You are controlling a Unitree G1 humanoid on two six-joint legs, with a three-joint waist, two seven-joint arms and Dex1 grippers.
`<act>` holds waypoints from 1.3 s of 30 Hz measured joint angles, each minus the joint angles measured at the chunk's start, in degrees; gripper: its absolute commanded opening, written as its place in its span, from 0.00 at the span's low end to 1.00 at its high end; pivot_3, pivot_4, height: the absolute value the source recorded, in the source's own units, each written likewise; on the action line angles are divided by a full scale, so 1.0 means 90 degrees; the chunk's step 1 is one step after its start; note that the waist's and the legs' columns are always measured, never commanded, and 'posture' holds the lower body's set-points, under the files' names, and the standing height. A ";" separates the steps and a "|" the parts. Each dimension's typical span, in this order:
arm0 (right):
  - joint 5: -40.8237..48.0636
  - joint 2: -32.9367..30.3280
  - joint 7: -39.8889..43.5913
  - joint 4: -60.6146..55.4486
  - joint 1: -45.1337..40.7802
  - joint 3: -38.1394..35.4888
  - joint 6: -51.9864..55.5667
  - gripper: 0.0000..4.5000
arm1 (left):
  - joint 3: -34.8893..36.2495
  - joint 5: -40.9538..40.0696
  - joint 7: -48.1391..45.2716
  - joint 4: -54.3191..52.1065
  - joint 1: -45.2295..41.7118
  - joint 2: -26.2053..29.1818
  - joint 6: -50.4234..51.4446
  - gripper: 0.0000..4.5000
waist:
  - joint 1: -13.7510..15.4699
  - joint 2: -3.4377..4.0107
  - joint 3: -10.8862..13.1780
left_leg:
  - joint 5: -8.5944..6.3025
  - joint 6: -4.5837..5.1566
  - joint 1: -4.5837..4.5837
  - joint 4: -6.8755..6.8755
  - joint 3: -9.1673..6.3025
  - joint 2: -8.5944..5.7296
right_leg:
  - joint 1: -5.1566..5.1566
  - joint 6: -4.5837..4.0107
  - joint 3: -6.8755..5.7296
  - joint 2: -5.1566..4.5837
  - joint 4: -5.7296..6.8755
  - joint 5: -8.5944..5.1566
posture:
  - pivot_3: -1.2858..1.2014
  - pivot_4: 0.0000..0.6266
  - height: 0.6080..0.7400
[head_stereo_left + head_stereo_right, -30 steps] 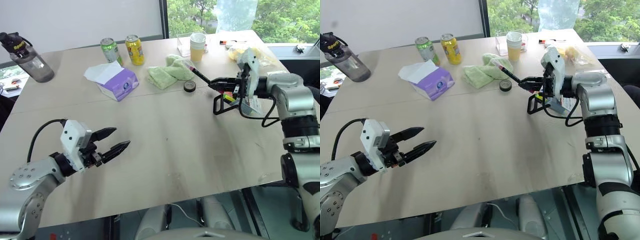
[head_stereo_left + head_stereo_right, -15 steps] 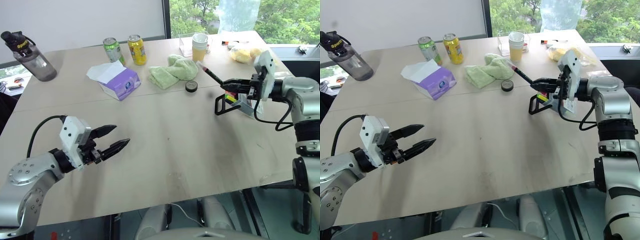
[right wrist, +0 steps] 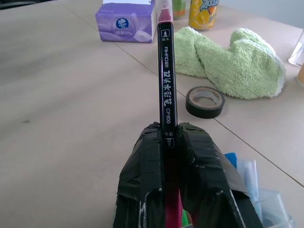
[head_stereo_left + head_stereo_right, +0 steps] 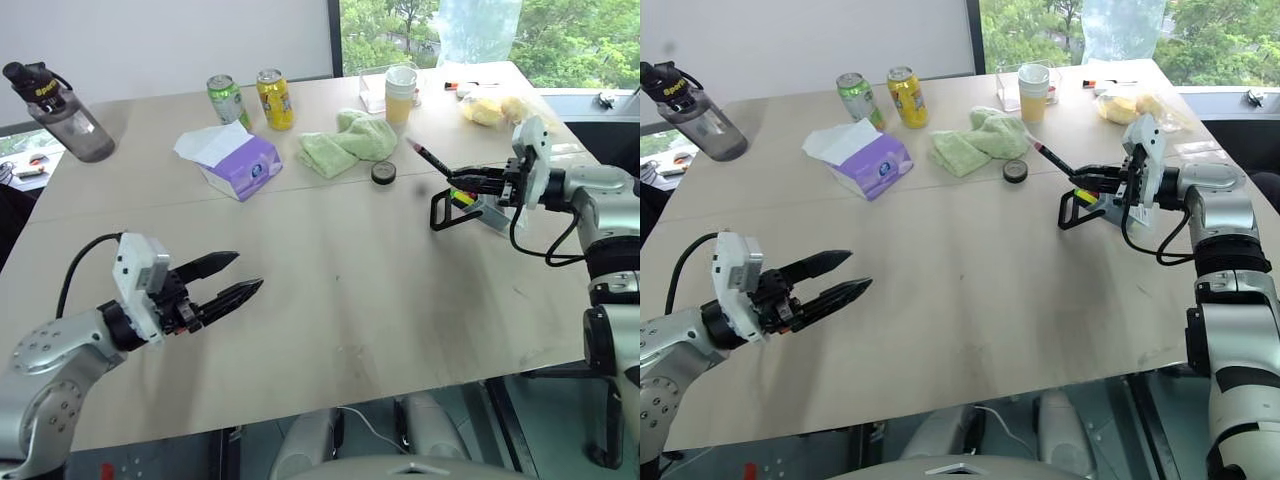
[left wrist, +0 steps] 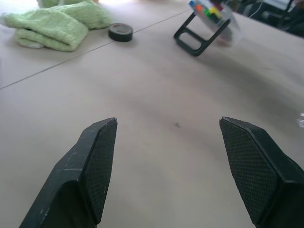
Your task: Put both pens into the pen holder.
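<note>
right tool pinching pink-ended pen above pen holder | left tool spread, well apart over worktop

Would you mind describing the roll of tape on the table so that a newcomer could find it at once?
Start at the crumpled green towel on the far half of the wooden table, to the right of the two drink cans. Just beside the towel, toward the pen holder, lies the roll of black tape, flat on the wood. It is the only small dark ring there, apart from both neighbours.
</note>
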 measured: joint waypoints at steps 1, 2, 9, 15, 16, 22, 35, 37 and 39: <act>-0.0023 0.0002 0.0002 0.0030 -0.0028 0.0000 -0.0058 0.01 | 0.0025 -0.0130 -0.0054 -0.0049 0.0053 0.0028 0.0069 0.78 | 0.0001 0.0000 0.0000 | 0.0000 0.0000 0.0000 0.0000 0.0000 0.0000 | 0.0000 0.0000 0.0000 0.0000 0.0000 0.0000 | 0.52 0.24 1.00; -0.0030 0.0002 0.0005 0.0051 -0.0050 0.0000 -0.0072 0.01 | 0.0034 -0.0179 -0.0090 -0.0080 0.0070 0.0042 0.0091 0.78 | 0.0002 0.0000 0.0000 | 0.0000 0.0000 0.0000 0.0000 -0.0001 0.0000 | 0.0000 0.0000 -0.0001 0.0000 0.0000 0.0000 | 0.52 0.24 1.00; -0.0107 0.0000 0.0126 0.0274 -0.0103 0.0000 -0.0296 0.01 | 0.0164 -0.0558 -0.0391 -0.0228 -0.0028 0.0338 0.0161 0.78 | 0.0055 0.0000 0.0000 | 0.0000 0.0000 0.0000 0.0000 -0.0002 0.0000 | 0.0001 0.0000 -0.0003 0.0001 -0.0002 0.0000 | 0.52 0.24 1.00; -0.0215 -0.0144 0.0242 0.0450 -0.0102 0.0000 -0.0540 0.01 | 0.0168 -0.0679 -0.0463 -0.0235 -0.0392 0.0543 0.0163 0.78 | 0.0059 0.0000 0.0000 | 0.0000 0.0000 0.0000 0.0000 0.0003 0.0000 | 0.0001 0.0000 -0.0004 0.0001 -0.0002 0.0000 | 0.52 0.24 1.00; -0.0237 -0.0195 0.0243 0.0496 -0.0102 -0.0003 -0.0595 0.01 | 0.0164 -0.0677 -0.0480 -0.0231 -0.0400 0.0545 0.0163 0.78 | 0.0056 0.0000 0.0000 | 0.0000 0.0000 0.0000 0.0000 0.0004 0.0000 | 0.0000 0.0000 -0.0004 0.0001 -0.0002 0.0000 | 0.52 0.24 1.00; -0.0273 -0.0353 0.0253 0.0618 -0.0101 -0.0007 -0.0769 0.01 | 0.0148 -0.0660 -0.0573 -0.0200 -0.0472 0.0560 0.0162 0.78 | 0.0057 0.0001 0.0000 | 0.0000 0.0000 0.0001 0.0000 0.0005 0.0000 | 0.0001 0.0000 -0.0003 0.0002 -0.0001 0.0000 | 0.52 0.24 1.00; -0.0296 -0.0550 0.0297 0.0725 -0.0019 -0.0011 -0.1040 0.01 | -0.0043 -0.0494 -0.0679 -0.0018 -0.0634 0.0560 0.0125 0.78 | 0.0063 0.0000 0.0000 | 0.0000 0.0000 0.0002 0.0001 0.0005 0.0000 | 0.0002 0.0000 -0.0004 0.0001 0.0000 0.0000 | 0.52 0.24 1.00; -0.0290 -0.0550 0.0359 0.0725 -0.0014 -0.0013 -0.1057 0.01 | -0.0076 -0.0423 -0.0680 0.0023 -0.0636 0.0559 0.0109 0.78 | 0.0063 0.0000 0.0000 | 0.0000 0.0000 0.0002 0.0001 0.0005 0.0000 | 0.0002 0.0000 -0.0003 0.0002 0.0000 0.0000 | 0.52 0.24 1.00; -0.0286 -0.0550 0.0383 0.0726 -0.0013 -0.0013 -0.1057 0.01 | -0.0076 -0.0409 -0.0680 0.0046 -0.0636 0.0559 0.0091 0.78 | 0.0062 0.0000 0.0000 | 0.0000 0.0000 0.0002 0.0001 0.0006 0.0000 | 0.0002 0.0000 -0.0004 0.0002 -0.0001 0.0000 | 0.52 0.24 1.00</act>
